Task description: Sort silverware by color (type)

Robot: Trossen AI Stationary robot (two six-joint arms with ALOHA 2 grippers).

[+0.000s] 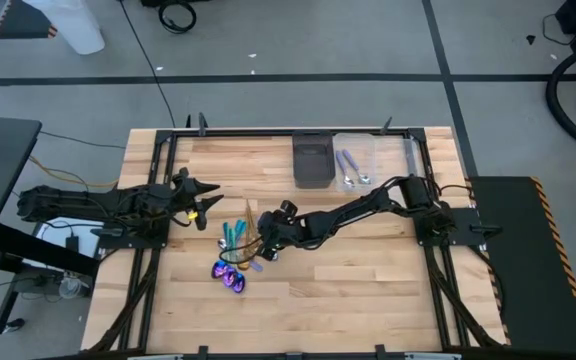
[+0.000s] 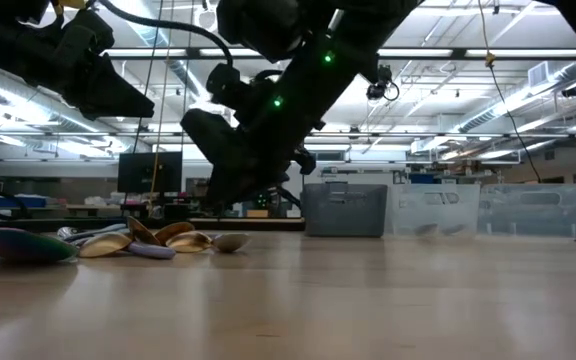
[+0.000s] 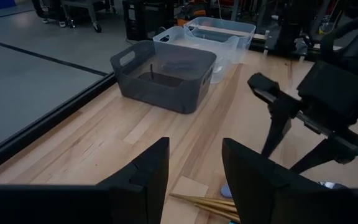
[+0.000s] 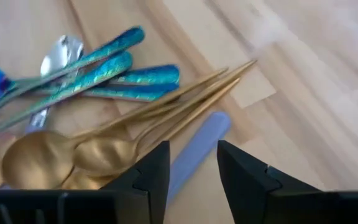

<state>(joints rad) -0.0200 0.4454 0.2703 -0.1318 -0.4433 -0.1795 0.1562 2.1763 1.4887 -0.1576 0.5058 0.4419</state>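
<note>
Right gripper (image 4: 191, 177) over the lavender piece, jaws open, empty | you risk pinching the gold spoons beside it.

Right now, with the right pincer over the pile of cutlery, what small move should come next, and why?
Probably lower the right pincer and close on the lilac handle: its jaws stand open directly above it, nothing held, while the gold spoons lie just beside.

A pale wooden tabletop (image 1: 368, 290) carries a heap of silverware (image 1: 236, 252) left of centre, and a dark bin (image 1: 313, 158) beside a clear bin (image 1: 360, 160) at its far edge.
</note>
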